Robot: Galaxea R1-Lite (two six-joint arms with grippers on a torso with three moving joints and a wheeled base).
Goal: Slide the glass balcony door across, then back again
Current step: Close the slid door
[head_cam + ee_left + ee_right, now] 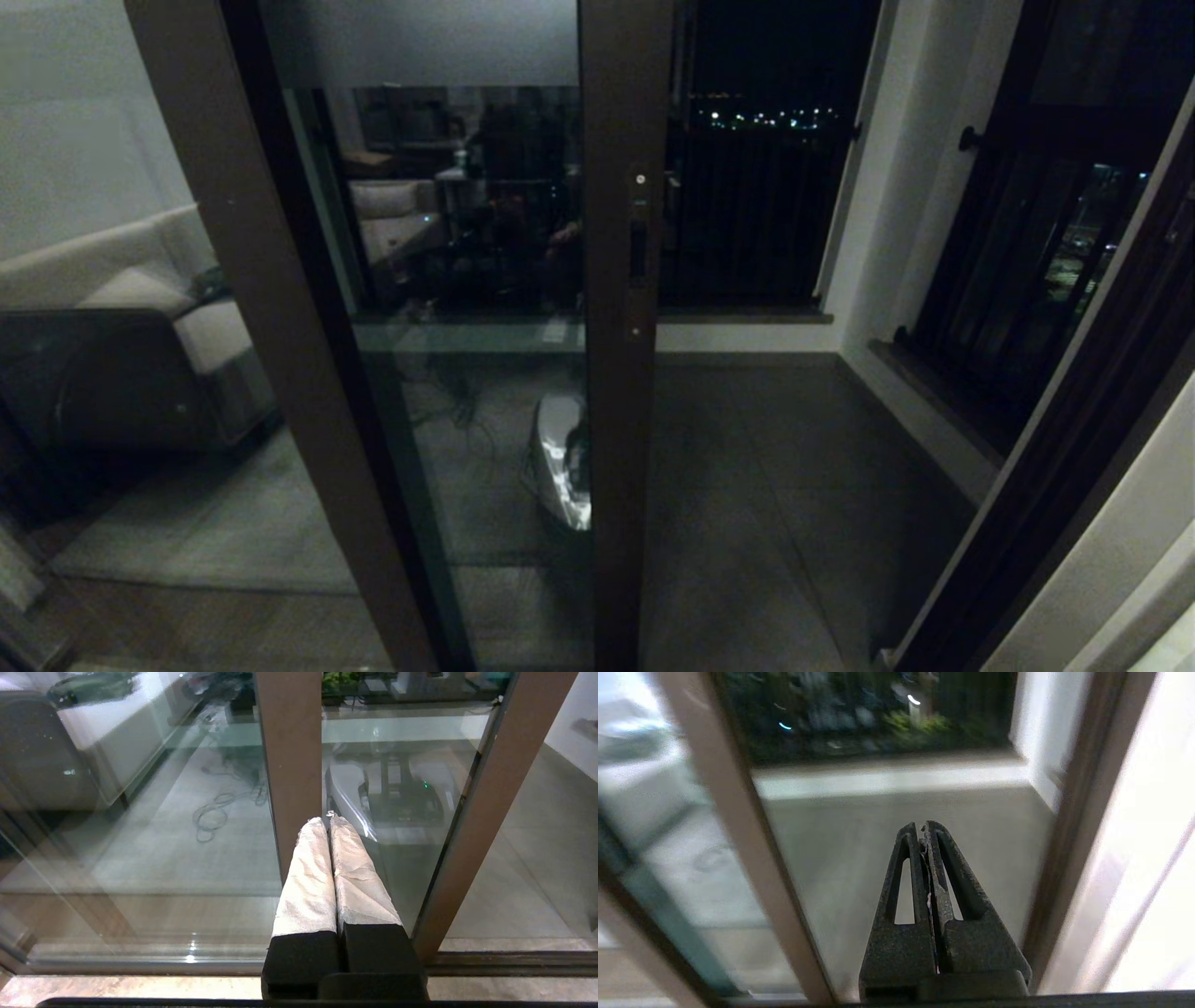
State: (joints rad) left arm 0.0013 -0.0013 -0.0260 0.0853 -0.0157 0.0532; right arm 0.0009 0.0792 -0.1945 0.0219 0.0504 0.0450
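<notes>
Head view: glass balcony door (448, 308) standing partly open, filling the middle, long axis upright from floor to above the frame. Leading stile (624, 373) dark brown, running top to bottom near the centre; open gap to the balcony floor (766, 485) on the right of it. Fixed pane (112, 327) on the left, with a pale sofa (140, 299) showing in it. Barred window (747, 205) behind, city lights above. Frosted band (420, 42) across the top of the door; no writing readable there, no brand seen anywhere. Slim recessed handle (638, 252) set in the stile, about mid-height.

Neither arm seen in the head view. Left gripper (330, 820) low before the door glass, cloth-covered jaws pressed together, pointing between two brown uprights, holding nothing. Right gripper (924, 828) facing the open gap, black jaws pressed together, empty, door stile to its left side.

Judged: right gripper nearer to the stile edge and handle; the handle lies up and leftward from it. Which half of the task is in hand, cannot tell.
</notes>
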